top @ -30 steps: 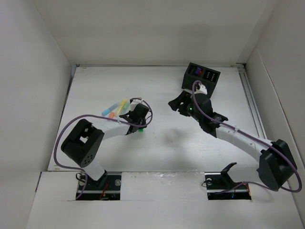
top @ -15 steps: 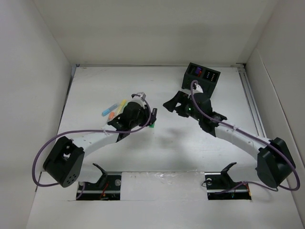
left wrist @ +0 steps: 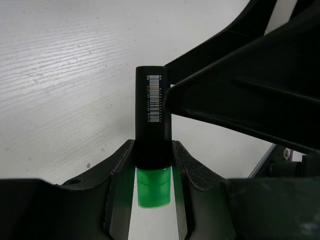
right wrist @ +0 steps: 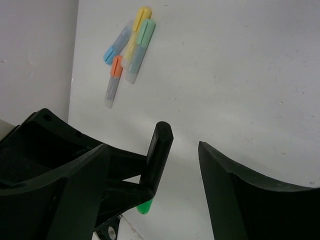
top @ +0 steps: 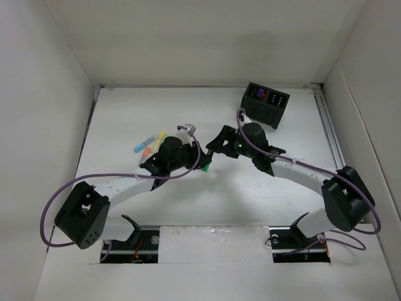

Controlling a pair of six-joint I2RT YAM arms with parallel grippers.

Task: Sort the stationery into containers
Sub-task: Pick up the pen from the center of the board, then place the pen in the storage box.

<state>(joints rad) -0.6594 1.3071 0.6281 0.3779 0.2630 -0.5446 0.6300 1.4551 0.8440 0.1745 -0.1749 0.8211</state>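
My left gripper is shut on a highlighter with a black body and a green cap, and holds it above the table's middle. My right gripper is open. Its fingers stand on either side of the pen's black end, which is nearer the right finger. I cannot tell whether they touch it. Several loose highlighters in yellow, light green, blue and orange lie to the left; they also show in the right wrist view. The black two-compartment box stands at the back right.
White walls enclose the table on the left, back and right. A purple object lies in the box's left compartment. Purple cables loop along both arms. The right arm's finger fills the upper right of the left wrist view.
My left arm has carried the green-capped highlighter rightward to the middle. My right gripper has come left from near the box, and its open fingers now flank the pen.
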